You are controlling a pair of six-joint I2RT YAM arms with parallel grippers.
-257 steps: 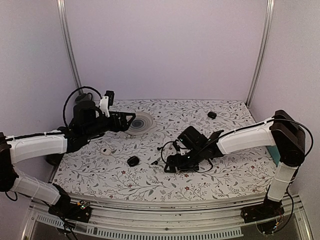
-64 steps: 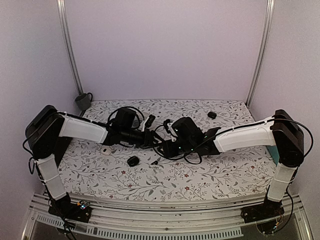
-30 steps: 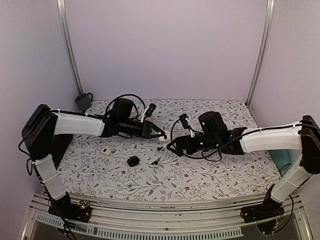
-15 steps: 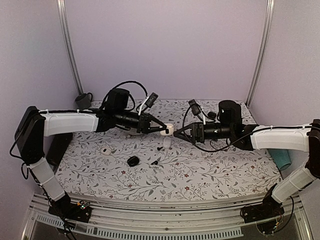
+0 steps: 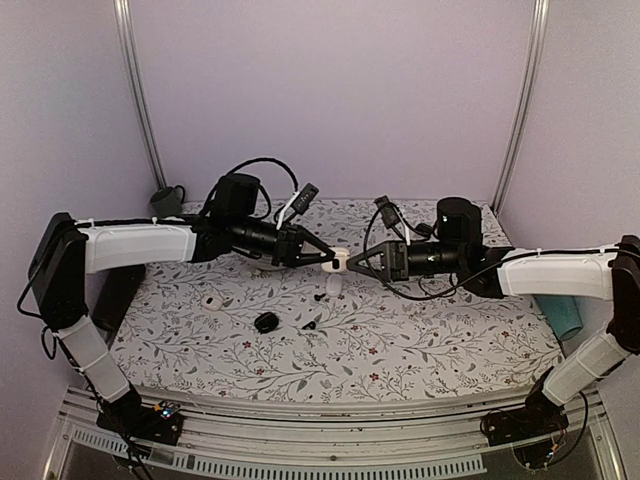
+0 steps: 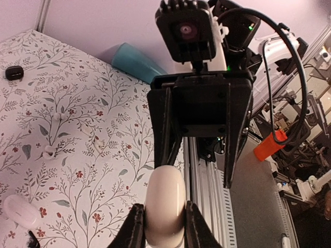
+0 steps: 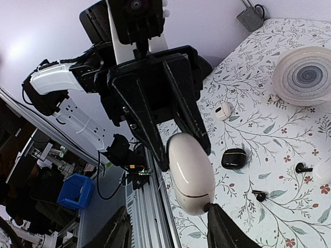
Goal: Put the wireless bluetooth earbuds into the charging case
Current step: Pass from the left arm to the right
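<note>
Item 1: smooth white oval plastic charging case [image 6: 165,204], in mid-air at table centre, clamped in left gripper [image 6: 164,223]. Right gripper [image 7: 168,211] jaws partly wide, astride its far end. Item 2: several tiny glossy white earbuds on floral-patterned table [image 5: 450,335], right of centre.
</note>
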